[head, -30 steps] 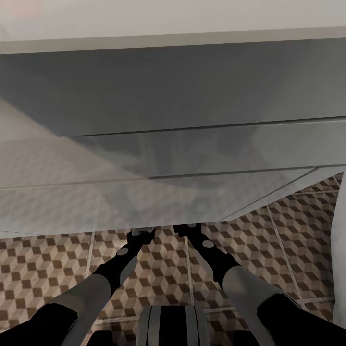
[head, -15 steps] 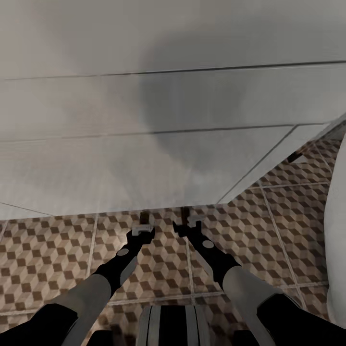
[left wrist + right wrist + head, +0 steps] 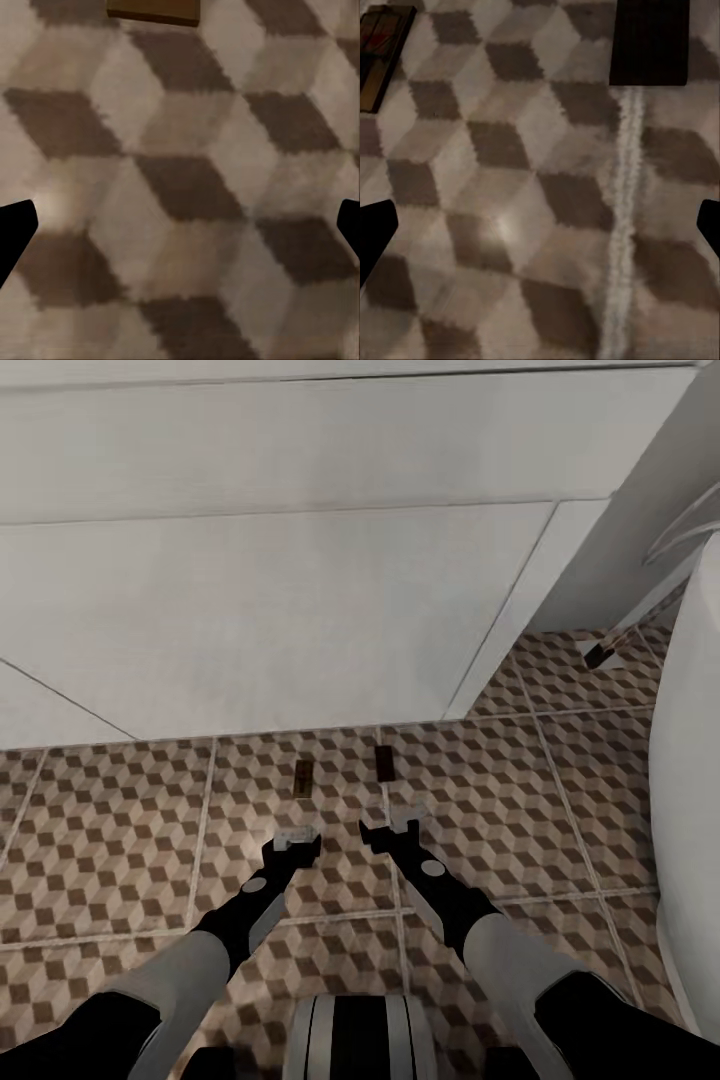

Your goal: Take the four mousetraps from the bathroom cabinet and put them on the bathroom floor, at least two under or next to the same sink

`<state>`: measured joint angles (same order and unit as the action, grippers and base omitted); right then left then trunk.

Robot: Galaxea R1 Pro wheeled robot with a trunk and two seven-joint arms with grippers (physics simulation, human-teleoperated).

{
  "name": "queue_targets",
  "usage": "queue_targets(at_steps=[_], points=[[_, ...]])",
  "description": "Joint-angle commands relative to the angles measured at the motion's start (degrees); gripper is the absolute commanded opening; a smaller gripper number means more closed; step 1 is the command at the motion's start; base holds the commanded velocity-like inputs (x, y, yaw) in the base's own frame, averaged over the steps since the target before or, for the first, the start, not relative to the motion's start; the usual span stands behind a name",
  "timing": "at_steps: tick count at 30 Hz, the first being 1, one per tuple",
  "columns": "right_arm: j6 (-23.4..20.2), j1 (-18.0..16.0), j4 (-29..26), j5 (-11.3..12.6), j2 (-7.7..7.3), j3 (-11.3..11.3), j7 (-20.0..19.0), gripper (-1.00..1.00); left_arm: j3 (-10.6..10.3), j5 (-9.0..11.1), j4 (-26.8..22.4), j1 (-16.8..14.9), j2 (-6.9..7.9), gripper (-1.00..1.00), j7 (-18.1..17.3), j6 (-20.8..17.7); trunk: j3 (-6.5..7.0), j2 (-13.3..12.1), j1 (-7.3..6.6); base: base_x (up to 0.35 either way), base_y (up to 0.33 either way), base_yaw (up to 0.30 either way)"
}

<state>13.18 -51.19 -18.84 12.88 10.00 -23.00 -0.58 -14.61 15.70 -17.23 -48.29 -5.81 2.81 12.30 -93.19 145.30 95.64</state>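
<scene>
Both grippers are hanging low over the floor (image 3: 110,830) with nothing between their fingers: the left gripper (image 3: 295,838) is spread wide, its dark fingertips sitting at the far edges of the left wrist view, and the right gripper (image 3: 392,828) is spread just as wide. Just ahead of each one a trap is lying flat on the cube-patterned tiles, the left trap (image 3: 304,776) a tan sliver and the right trap (image 3: 384,762) looking darker, beside a pale grout line. In the right wrist view both are showing, the left one (image 3: 381,52) with dark metal on its wood. They are lying close to the foot of the white vanity (image 3: 260,600), so they seem to be sitting next to the sink unit, though the basin itself is not showing. Such traps are likely light, stiff and thin; lying flush, they would be awkward to lift, and pinching across the narrow wooden edges seems safest, keeping clear of the metal parts.
</scene>
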Motion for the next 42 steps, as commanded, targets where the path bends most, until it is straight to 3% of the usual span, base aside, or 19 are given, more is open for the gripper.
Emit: queue_targets(at_steps=[1, 6, 12, 17, 18, 22, 23, 27, 31, 34, 37, 42], points=[[-0.1, 0.1, -0.1, 0.0, 0.0, 0.0, 0.0, 1.0, 0.0, 0.0, 0.0, 0.0, 0.04, 1.0, 0.0, -0.1, 0.0, 0.0, 0.0, -0.342, 0.0, 0.0], [0.0, 0.4, -0.7, -0.1, 0.0, 0.0, 0.2, 1.0, 0.1, 0.1, -0.1, 0.1, 0.08, 1.0, -0.4, -1.5, 0.0, 0.0, 0.0, -0.325, 0.0, 0.0], [-0.5, 1.9, -4.9, -0.2, 0.0, -0.1, 0.4, 1.0, 0.2, 0.2, -0.8, 1.4, 0.08, 1.0, -0.6, -7.3, 0.0, 0.0, 0.0, -0.14, 0.0, 0.0], [-5.5, 8.7, -18.6, -0.4, 0.0, 0.1, 0.5, 1.0, 3.0, 0.2, -8.2, 5.8, 0.34, 1.0, -0.4, -12.2, 0.0, 0.0, 0.0, -0.049, 0.0, 0.0], [-5.5, 8.7, -18.6, -0.4, 0.0, 0.1, 0.5, 1.0, 3.0, 0.2, -8.2, 5.8, 0.34, 1.0, -0.4, -12.2, 0.0, 0.0, 0.0, -0.03, 0.0, 0.0], [-17.0, 17.4, -35.7, -0.6, -0.08, 0.3, 0.6, 1.0, 7.3, -0.2, -21.3, 12.1, 0.51, 1.0, -0.1, -21.1, 0.0, 0.0, 0.0, -0.018, 0.0, 0.0], [-17.0, 17.4, -35.7, -0.6, -0.08, 0.3, 0.6, 1.0, 7.3, -0.2, -21.3, 12.1, 0.51, 1.0, -0.1, -21.1, 0.0, 0.0, 0.0, -0.012, 0.0, 0.0], [-28.2, 23.4, -49.6, -0.6, -2.77, 0.6, 0.4, 1.0, 11.9, -0.2, -38.1, 19.8, 0.85, 1.0, 0.9, -30.2, 0.89, -0.1, -0.1, -0.007, 0.0, 0.0], [-33.7, 26.0, -56.7, -0.5, -5.23, 0.7, 0.4, 1.0, 16.3, 0.0, -50.1, 25.8, 0.88, 1.0, 1.4, -36.0, 1.77, -0.1, -0.21, -0.003, 0.0, 0.0], [-35.7, 27.0, -60.2, -0.4, -6.65, 0.7, 0.4, 1.0, 18.3, 0.1, -54.9, 29.3, 0.7, 1.0, 1.6, -37.9, 2.44, -0.1, -0.28, -0.001, 0.0, 0.0], [-36.6, 27.5, -62.4, -0.4, -7.32, 0.7, 0.4, 1.0, 19.1, 0.4, -56.6, 31.0, 0.59, 1.0, 1.7, -38.5, 3.1, -0.2, -0.36, 0.0, 0.0, 0.0], [-38.6, 28.1, -65.5, -0.4, -8.69, 0.9, 0.5, 1.0, 21.1, 3.2, -58.3, 33.1, 0.9, 1.0, 1.9, -38.5, 4.21, -0.3, -0.49, 0.0, 0.0, 0.0]])
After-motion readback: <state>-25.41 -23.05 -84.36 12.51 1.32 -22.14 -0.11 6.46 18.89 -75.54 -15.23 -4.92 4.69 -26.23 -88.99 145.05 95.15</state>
